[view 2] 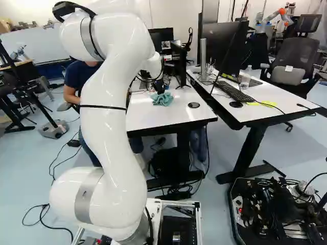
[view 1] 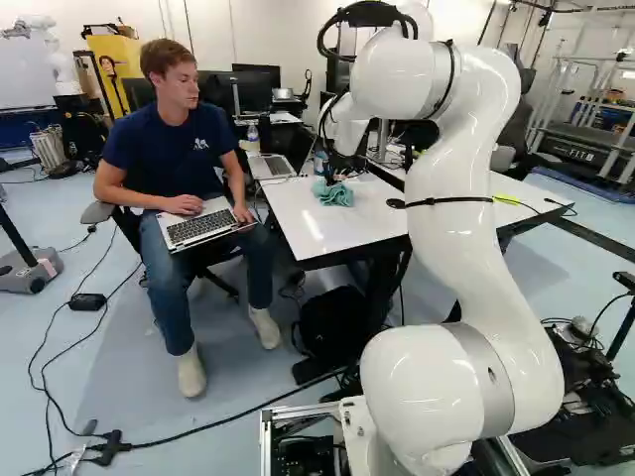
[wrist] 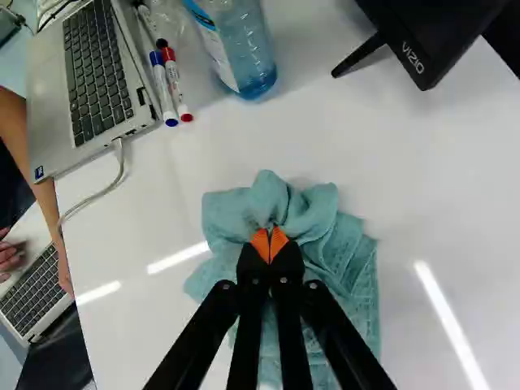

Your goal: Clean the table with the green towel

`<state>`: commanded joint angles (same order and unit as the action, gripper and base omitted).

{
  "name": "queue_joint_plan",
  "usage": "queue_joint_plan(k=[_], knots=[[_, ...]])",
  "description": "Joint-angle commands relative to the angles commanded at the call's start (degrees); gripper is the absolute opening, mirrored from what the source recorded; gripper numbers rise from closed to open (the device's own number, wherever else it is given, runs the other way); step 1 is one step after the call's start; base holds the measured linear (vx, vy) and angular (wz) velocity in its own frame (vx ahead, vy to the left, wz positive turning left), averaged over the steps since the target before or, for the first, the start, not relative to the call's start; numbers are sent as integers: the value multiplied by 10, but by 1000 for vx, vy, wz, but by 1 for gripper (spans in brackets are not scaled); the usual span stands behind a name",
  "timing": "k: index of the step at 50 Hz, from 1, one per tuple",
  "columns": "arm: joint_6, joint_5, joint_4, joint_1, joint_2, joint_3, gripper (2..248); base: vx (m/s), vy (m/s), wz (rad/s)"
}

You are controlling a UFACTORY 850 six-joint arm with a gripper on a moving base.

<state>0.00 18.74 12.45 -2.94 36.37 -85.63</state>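
In the left base view my gripper (view 1: 333, 176) points down onto the green towel (view 1: 337, 194), which lies crumpled on the white table (view 1: 342, 234). Seen from the wrist, the gripper (wrist: 269, 240) has its orange pads pressed together on a bunched fold of the towel (wrist: 345, 264). The cloth puffs up just ahead of the fingertips and spreads flatter on one side and beneath the fingers. Part of it is hidden under the gripper.
A blue bottle (wrist: 240, 49), markers (wrist: 169, 85) and an open laptop (wrist: 89, 77) stand on the table, as does a black monitor stand (wrist: 422, 32). A seated person with a laptop (view 1: 203, 226) is close beside the table. A second desk (view 2: 255, 109) adjoins it.
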Motion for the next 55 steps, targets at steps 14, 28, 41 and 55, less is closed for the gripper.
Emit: queue_joint_plan(k=[14,28,41,55], knots=[[0,0,0,-20,9,-13,22,0,0,0],[0,0,0,-26,41,-58,22,0,0,0],[0,0,0,-17,70,-100,22,0,0,0],[0,0,0,1,62,-89,22,0,0,0]])
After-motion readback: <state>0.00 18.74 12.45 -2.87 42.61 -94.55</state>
